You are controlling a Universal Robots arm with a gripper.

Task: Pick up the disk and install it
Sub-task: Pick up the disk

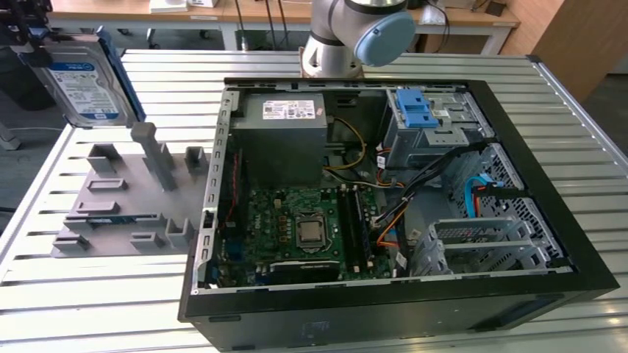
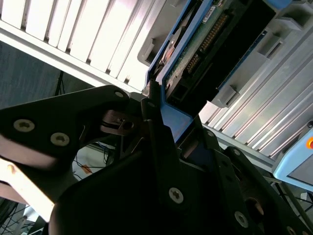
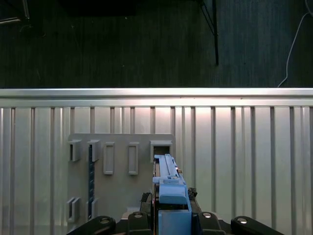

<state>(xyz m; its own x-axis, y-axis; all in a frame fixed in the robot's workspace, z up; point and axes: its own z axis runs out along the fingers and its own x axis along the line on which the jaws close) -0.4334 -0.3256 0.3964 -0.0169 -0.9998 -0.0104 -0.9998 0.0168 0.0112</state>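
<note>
The arm point(image 1: 355, 33) stands at the exterior view's far side — its gripper point(image 1: 29, 37) raised at that view's left, jaws closed on the disk point(image 1: 90, 87)

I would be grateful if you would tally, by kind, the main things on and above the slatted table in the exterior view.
disk, clamped in the gripper: 1
open computer case: 1
grey holder tray: 1
robot arm: 1
Total: 4
</note>
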